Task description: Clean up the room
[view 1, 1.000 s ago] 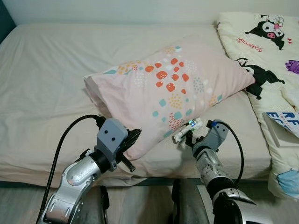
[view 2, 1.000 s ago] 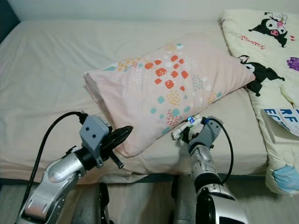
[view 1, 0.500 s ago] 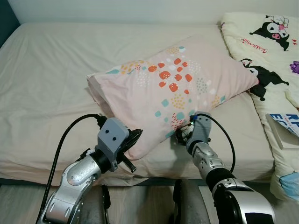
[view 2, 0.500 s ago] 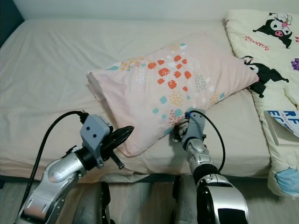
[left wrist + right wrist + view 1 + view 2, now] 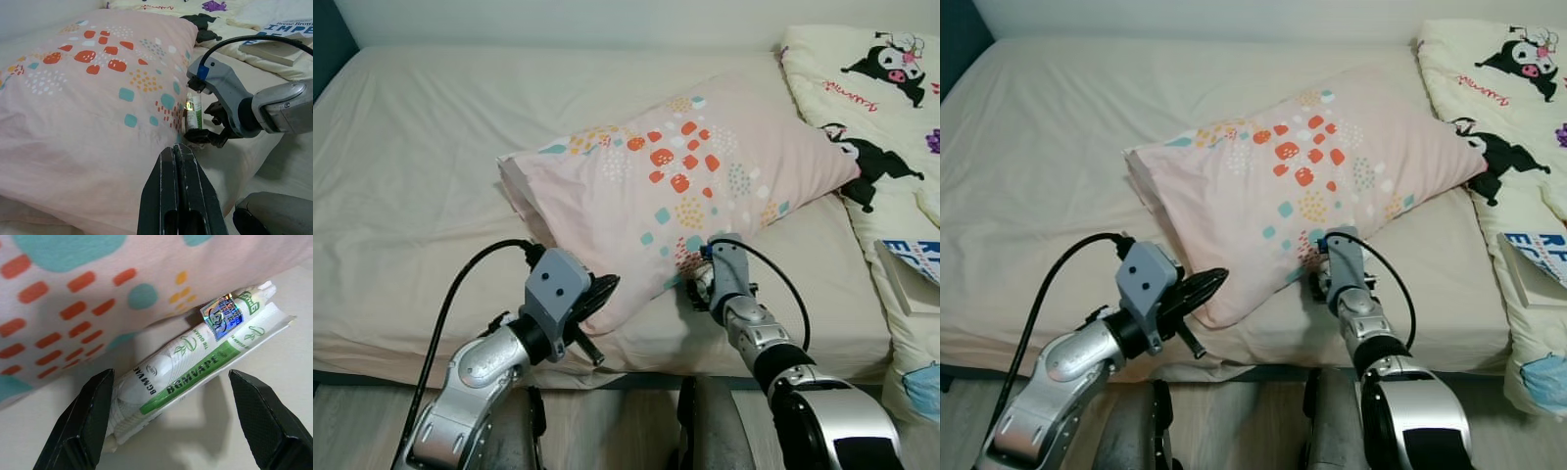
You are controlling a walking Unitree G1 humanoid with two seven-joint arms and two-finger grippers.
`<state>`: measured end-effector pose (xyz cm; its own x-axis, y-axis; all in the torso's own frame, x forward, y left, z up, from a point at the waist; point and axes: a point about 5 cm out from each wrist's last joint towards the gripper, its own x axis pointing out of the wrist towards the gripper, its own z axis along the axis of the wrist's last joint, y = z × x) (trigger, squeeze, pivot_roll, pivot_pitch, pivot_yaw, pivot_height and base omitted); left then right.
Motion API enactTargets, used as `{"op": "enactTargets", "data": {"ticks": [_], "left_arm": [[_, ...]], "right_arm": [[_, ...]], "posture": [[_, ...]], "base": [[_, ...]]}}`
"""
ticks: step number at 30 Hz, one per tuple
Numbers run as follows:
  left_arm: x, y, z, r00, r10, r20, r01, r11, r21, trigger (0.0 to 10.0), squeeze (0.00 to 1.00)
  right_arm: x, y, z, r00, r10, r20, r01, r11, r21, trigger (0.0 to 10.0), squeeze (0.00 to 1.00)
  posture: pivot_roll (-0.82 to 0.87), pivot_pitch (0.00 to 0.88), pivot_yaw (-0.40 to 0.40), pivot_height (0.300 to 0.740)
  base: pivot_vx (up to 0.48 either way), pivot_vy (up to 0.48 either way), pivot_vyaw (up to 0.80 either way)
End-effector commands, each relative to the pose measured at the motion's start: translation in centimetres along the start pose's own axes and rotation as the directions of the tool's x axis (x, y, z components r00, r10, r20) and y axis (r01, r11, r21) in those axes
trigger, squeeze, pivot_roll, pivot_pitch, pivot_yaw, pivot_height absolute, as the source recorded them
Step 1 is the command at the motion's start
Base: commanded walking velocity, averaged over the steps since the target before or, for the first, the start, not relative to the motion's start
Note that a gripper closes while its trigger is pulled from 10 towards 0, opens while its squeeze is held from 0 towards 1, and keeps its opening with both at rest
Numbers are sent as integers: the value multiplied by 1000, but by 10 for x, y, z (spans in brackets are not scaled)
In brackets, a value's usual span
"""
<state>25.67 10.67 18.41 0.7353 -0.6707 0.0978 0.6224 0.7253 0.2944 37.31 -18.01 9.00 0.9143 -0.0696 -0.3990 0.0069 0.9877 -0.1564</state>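
White tube (image 5: 195,364) reading "BGMVAPE", against pillow (image 5: 675,196), right hand (image 5: 171,426) spread around it, left hand (image 5: 178,196) pressed together.

Silver arms, grey wrist housings, black looping cables, black-fingered left tool (image 5: 597,290).

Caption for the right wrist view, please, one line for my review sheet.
Right gripper open around a white-and-green tube lying on the bed sheet against the patterned pink pillow.
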Motion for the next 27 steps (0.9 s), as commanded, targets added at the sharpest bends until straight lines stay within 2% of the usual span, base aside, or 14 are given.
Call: {"op": "enactTargets", "data": {"ticks": [1,4,5,6,7,8,9,10,15,16,17,18,25,27], "left_arm": [[-2,-3,-1,999,-30,-18,30,999,12,10000,0],[-2,-4,-1,999,-36,-18,36,999,13,10000,0],[-1,-6,-2,999,-42,-18,43,999,14,10000,0],[-1,-7,-2,999,-47,-19,47,999,14,10000,0],[-1,-8,-2,999,-51,-19,51,999,15,10000,0],[-1,-9,-2,998,-55,-19,56,998,15,10000,0],[-1,-9,-2,998,-55,-19,56,998,15,10000,0],[0,-10,-1,998,-62,-18,63,998,16,10000,0],[0,-12,-1,997,-70,-19,71,997,17,10000,0],[0,-13,-2,997,-73,-19,74,997,17,10000,0],[0,-13,-2,997,-73,-19,74,997,17,10000,0],[1,-15,-1,996,-83,-18,83,996,17,10000,0],[3,-15,-1,996,-88,-12,88,996,17,10000,0],[5,-13,0,997,-83,-5,83,996,16,10000,0]], "right_arm": [[-1,-1,-11,999,-1,-48,0,1000,-10,4941,0],[-1,-1,-12,999,0,-49,-1,1000,-10,4745,0],[-1,-1,-14,999,2,-52,-2,1000,-9,3451,0],[-1,-1,-15,998,4,-55,-5,1000,-8,1098,0],[-2,0,-16,998,7,-59,-8,1000,-7,784,0],[-2,0,-18,998,9,-64,-10,1000,-10,3059,0],[-2,0,-18,998,9,-64,-10,1000,-10,3059,0],[-2,0,-20,997,7,-75,-8,1000,-16,10000,0],[-2,0,-22,997,9,-82,-10,1000,-14,10000,0],[-3,0,-23,997,12,-81,-13,1000,-8,7294,0],[-3,0,-23,997,12,-81,-13,1000,-8,7294,0],[-3,0,-24,997,18,-79,-17,1000,10,0,0],[-3,0,-23,998,6,-59,-4,999,40,0,0],[-3,0,-20,1000,-11,-25,14,995,96,0,0]], "posture": [[152,316,-39,564],[153,316,-39,564],[154,316,-38,564],[154,315,-38,564],[155,314,-37,564],[155,314,-37,564],[155,314,-37,564],[156,314,-36,564],[154,312,-32,564],[154,311,-31,564],[154,311,-31,564],[153,307,-27,564],[147,300,-26,564],[138,287,-33,564]], "base": [[0,0,0],[0,0,0],[0,0,0],[0,0,0],[0,0,0],[0,0,0],[0,0,0],[0,0,0],[0,0,0],[0,0,0],[0,0,0],[0,0,0],[0,0,0],[0,0,0]]}}
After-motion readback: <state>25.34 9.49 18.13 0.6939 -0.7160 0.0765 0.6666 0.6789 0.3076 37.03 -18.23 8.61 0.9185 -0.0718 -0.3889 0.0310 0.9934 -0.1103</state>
